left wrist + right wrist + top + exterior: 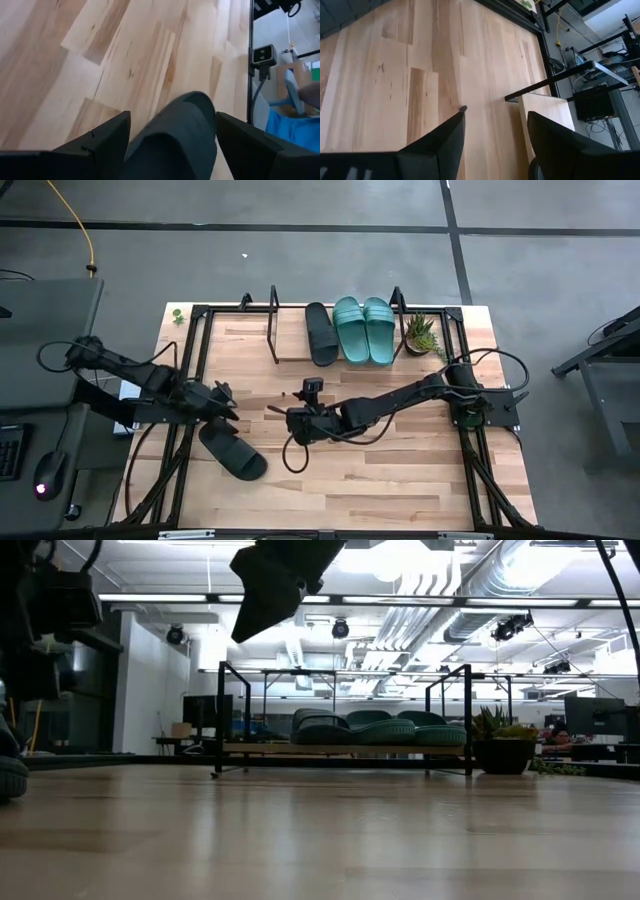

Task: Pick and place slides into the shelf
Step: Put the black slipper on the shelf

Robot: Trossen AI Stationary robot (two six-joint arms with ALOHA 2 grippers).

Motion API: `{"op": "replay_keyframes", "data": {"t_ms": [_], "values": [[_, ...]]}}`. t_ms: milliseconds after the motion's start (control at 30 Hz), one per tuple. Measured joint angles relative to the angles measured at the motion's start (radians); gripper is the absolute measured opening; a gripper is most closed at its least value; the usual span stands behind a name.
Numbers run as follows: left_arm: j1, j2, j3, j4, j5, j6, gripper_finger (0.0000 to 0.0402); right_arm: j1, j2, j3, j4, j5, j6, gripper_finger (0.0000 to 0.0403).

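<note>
The shelf (290, 330) stands along the table's far edge. A black slide (321, 333) and two teal slides (364, 330) lie side by side on its board, which the low view also shows (370, 728). The second black slide (232, 450) lies flat on the tabletop near the left side. My left gripper (220, 408) hangs over that slide's far end. It is open over the slide (175, 135). My right gripper (297, 425) is open over bare wood at the table's middle, as the right wrist view (495, 117) also shows. My left gripper is over the black slide's end (192, 102), coming slanting down from above with its fingers (105, 137) spread. I cannot tell whether a finger touches the slide. The slide rests on the table.
A small potted plant (421, 335) stands at the shelf's right end. The shelf's black tube frames (273, 320) rise at both ends. Black rails (200, 360) border the table. Bare wood lies between the grippers and the shelf, and to the left of the black slide on the board.
</note>
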Motion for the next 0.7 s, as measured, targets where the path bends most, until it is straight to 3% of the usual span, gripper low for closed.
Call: {"op": "replay_keyframes", "data": {"t_ms": [367, 700], "values": [[-0.266, 0.11, 0.0, 0.038, -0.2, -0.229, 0.0273, 0.007, 0.0, 0.0, -0.049, -0.005, 0.003, 0.0206], [-0.375, 0.333, 0.0, 0.204, -0.236, -0.344, 0.0273, 0.021, 0.001, 0.0, -0.084, -0.061, 0.004, 0.0206]]}}
